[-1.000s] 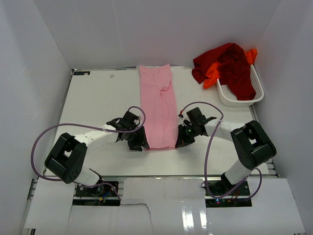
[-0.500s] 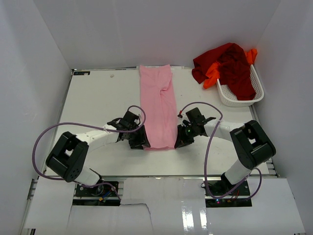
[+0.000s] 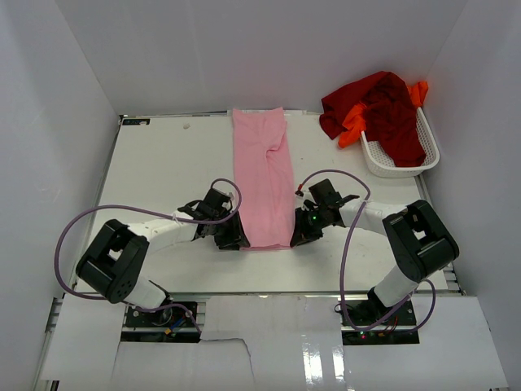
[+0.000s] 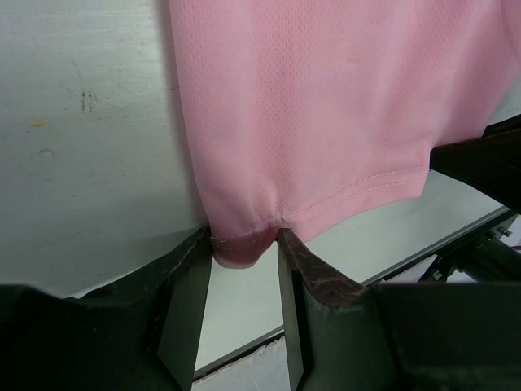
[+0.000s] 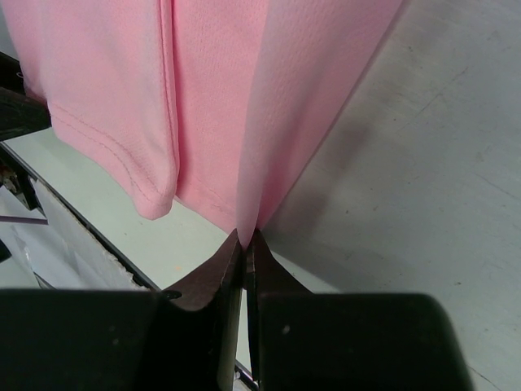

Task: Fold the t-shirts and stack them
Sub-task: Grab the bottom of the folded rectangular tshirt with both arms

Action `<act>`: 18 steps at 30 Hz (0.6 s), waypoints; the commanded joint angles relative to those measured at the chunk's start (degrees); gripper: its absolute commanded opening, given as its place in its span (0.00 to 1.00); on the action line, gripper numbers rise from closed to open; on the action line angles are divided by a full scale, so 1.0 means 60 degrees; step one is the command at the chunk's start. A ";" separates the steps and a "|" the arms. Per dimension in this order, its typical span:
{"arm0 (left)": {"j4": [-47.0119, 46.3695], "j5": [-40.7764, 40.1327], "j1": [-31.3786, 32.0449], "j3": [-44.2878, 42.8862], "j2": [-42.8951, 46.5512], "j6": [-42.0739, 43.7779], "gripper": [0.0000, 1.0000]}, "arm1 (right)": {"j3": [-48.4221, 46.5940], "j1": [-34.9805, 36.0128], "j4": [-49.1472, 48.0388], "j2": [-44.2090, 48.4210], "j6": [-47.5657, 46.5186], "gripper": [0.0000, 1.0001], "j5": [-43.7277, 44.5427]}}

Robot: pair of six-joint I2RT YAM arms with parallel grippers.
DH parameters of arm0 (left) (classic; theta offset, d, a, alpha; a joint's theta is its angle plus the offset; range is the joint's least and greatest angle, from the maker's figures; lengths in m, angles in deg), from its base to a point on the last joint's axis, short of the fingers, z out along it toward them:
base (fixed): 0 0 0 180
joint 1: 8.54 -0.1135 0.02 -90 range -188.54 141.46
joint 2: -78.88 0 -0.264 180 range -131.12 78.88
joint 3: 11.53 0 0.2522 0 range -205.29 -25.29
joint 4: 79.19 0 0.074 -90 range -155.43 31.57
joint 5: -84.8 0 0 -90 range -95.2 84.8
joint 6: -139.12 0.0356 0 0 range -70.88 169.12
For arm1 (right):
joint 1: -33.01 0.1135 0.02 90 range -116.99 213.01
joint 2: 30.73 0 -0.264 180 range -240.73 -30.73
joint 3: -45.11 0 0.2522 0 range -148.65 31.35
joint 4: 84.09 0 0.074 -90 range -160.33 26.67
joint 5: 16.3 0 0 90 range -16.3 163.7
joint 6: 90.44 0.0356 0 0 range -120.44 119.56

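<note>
A light pink t-shirt (image 3: 264,175) lies folded into a long strip down the middle of the table. Its near hem is between my two grippers. My right gripper (image 3: 298,236) is shut on the near right corner of the pink t-shirt (image 5: 203,98), with the cloth pinched at the fingertips (image 5: 246,238). My left gripper (image 3: 236,239) is at the near left corner. Its jaws stand apart, and the bunched hem of the pink t-shirt (image 4: 326,106) sits between the tips (image 4: 244,244). A dark red t-shirt (image 3: 391,114) and a bright orange one (image 3: 354,122) are heaped on the basket.
A white mesh basket (image 3: 391,167) stands at the back right by the right wall. White walls close in the table on the left, back and right. The table's near edge runs a little nearer to me than both grippers.
The left gripper has edged a little nearer to the shirt's near left corner and its jaws have narrowed slightly around the hem. The right gripper and the shirts have not moved.
</note>
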 commanded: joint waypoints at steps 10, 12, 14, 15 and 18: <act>-0.0748 -0.0146 0.0032 0.0802 -0.0461 -0.0023 0.26 | -0.0018 0.0077 0.0324 0.0378 -0.0140 0.08 0.0139; -0.0602 -0.0131 0.0032 0.0817 -0.0417 -0.0023 0.26 | -0.0018 0.0077 0.0382 0.0378 -0.0155 0.08 0.0168; -0.0456 -0.0073 0.0032 0.0802 -0.0344 -0.0009 0.23 | -0.0003 0.0092 0.0426 0.0422 -0.0155 0.08 0.0183; -0.0266 -0.0043 0.0032 0.0788 -0.0242 0.0021 0.22 | -0.0018 0.0077 0.0470 0.0422 -0.0155 0.08 0.0227; 0.0027 0.0103 0.0032 0.0860 0.0123 0.0109 0.06 | -0.0018 0.0077 0.0631 0.0524 -0.0184 0.08 0.0227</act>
